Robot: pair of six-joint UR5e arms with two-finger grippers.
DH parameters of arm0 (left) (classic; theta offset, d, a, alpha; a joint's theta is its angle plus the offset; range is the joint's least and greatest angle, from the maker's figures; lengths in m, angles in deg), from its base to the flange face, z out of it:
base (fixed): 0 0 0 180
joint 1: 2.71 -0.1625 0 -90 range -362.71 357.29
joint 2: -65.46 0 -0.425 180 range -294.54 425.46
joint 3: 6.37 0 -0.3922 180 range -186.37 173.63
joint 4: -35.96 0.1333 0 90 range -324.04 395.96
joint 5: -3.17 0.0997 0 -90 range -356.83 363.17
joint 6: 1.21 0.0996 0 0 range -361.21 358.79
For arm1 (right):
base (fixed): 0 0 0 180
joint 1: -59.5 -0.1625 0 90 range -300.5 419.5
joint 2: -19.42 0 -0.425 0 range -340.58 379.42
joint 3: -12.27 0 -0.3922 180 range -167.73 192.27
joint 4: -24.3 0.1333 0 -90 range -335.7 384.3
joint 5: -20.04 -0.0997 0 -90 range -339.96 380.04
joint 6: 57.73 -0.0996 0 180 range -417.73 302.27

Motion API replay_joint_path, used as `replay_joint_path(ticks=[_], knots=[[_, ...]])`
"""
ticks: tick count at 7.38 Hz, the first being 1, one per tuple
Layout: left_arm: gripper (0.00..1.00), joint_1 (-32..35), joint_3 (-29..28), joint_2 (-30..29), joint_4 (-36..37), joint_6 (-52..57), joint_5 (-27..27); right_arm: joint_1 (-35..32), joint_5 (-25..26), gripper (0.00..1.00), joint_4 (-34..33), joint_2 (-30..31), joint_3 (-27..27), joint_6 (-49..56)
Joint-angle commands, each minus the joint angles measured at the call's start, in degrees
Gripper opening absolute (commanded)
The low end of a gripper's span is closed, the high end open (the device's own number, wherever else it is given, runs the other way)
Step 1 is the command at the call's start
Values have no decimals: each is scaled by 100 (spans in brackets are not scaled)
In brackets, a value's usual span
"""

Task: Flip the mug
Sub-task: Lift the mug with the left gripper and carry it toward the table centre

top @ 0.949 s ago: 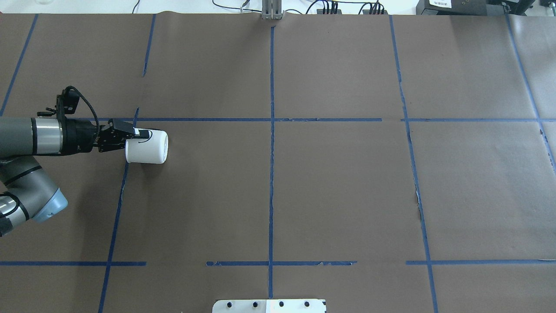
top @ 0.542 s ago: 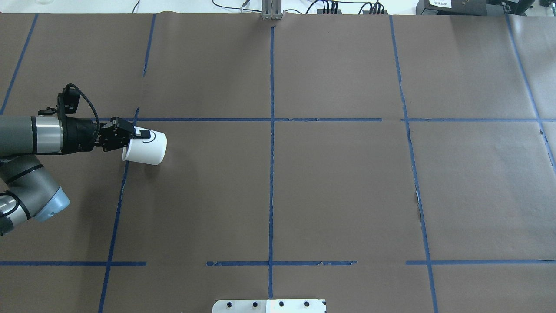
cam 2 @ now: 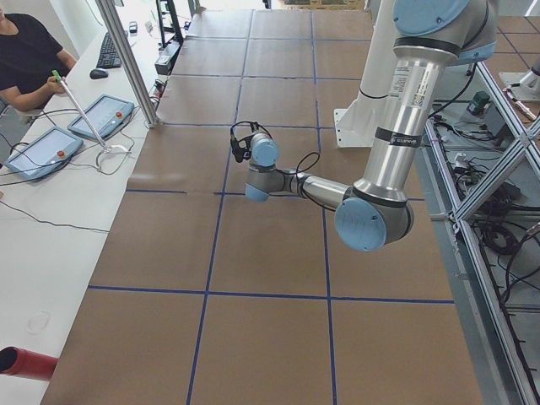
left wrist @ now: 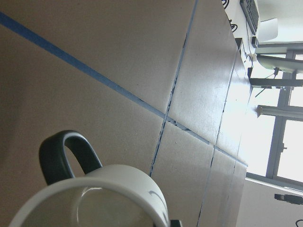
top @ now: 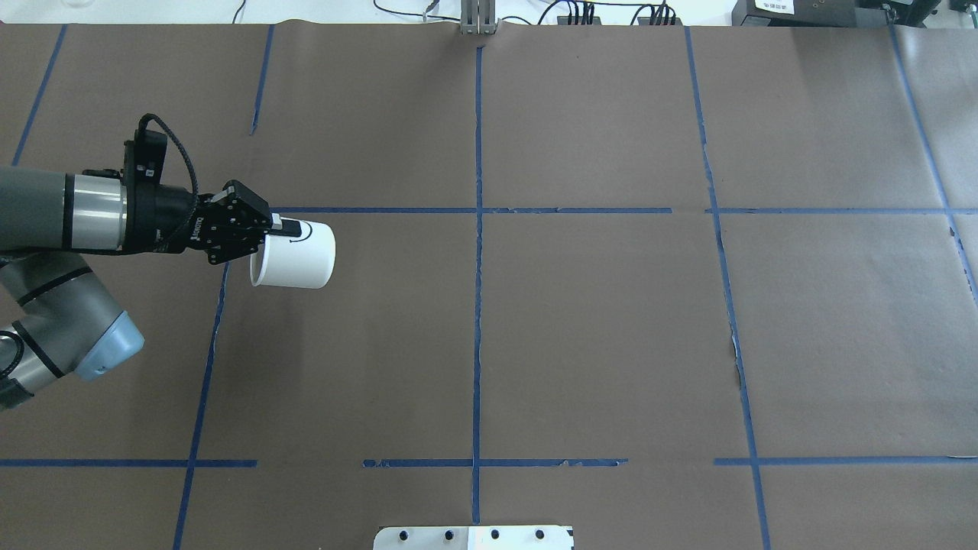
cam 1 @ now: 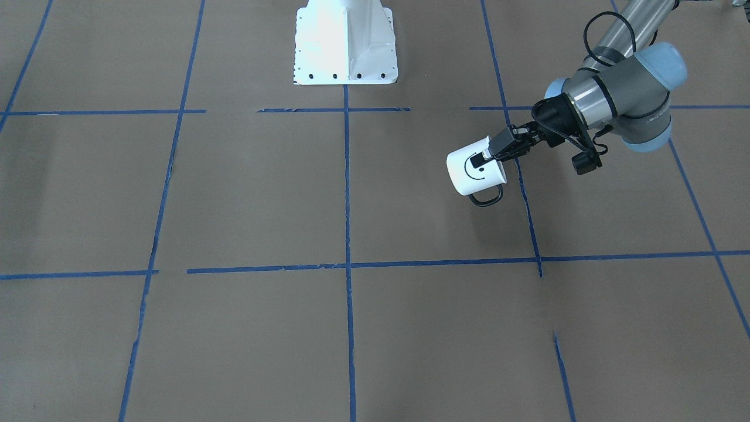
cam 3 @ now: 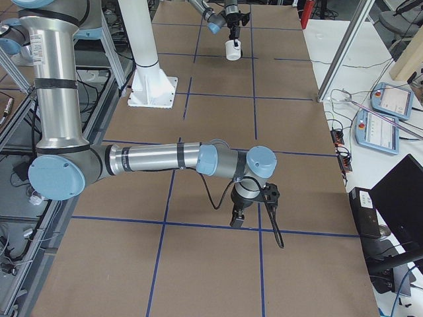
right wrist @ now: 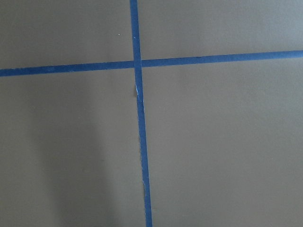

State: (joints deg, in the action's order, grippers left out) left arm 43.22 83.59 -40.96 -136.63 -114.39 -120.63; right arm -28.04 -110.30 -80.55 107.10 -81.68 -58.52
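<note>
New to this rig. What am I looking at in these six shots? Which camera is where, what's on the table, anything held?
Two robot arms share a table covered in brown paper with blue tape lines. One shot looks down from behind the robot, one faces it across the table, two look along the table from its ends, and two come from wrist cameras. The only loose object is a white mug with a smiley face and dark handle. The left gripper pinches its rim, holding it tipped on its side, apparently off the paper. The right gripper hangs low over the paper; whether it is open I cannot tell.
</note>
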Motion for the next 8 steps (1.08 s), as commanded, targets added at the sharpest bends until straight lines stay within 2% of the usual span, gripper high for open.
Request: replay_joint_path(ticks=[1,2,3,5,6,7,8], knots=[[0,-5,574,-718,2289,845,75,0,0,100,0,4,0,0],[0,-13,627,-1105,3135,1224,93,0,0,100,0,-5,0,0],[0,-57,637,-1448,3849,1559,415,0,0,100,0,-5,0,0],[0,-451,602,-2615,6331,2743,1161,0,0,100,0,4,0,0],[0,-644,532,-2838,6822,3140,1374,0,0,100,0,-5,0,0],[0,-803,305,-2962,6922,3379,1402,0,0,100,0,-5,0,0],[0,-874,-245,-3364,7158,3782,1403,0,0,100,0,4,0,0]])
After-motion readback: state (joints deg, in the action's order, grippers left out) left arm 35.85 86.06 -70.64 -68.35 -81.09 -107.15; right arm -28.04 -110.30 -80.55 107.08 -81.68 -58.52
